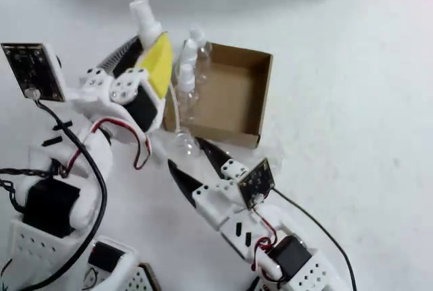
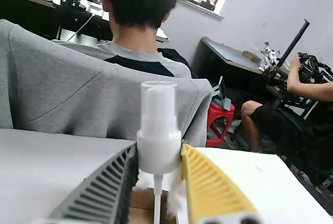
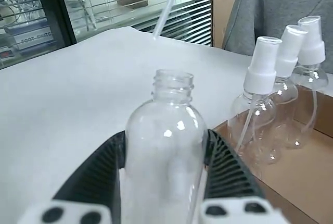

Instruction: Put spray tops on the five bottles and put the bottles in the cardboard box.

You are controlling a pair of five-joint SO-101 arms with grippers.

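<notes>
My left gripper (image 1: 143, 34), with one grey and one yellow finger, is shut on a white spray top (image 1: 144, 17) held up above the table; its thin tube (image 3: 167, 2) hangs down above the open bottle. The spray top (image 2: 158, 130) sits clamped between the fingers (image 2: 208, 182). My right gripper (image 1: 184, 152) with black fingers is shut on a clear uncapped bottle (image 3: 164, 125), upright on the table just in front of the cardboard box (image 1: 260, 95). Three clear bottles with spray tops (image 1: 188, 68) stand along the box's left side, and appear again as capped bottles (image 3: 260, 94).
The white table (image 1: 352, 101) stretches right of the box. A circuit board (image 1: 30, 68) and cables (image 1: 95, 169) of the left arm lie at the left. A person in grey sits behind the table's far edge (image 2: 104, 88).
</notes>
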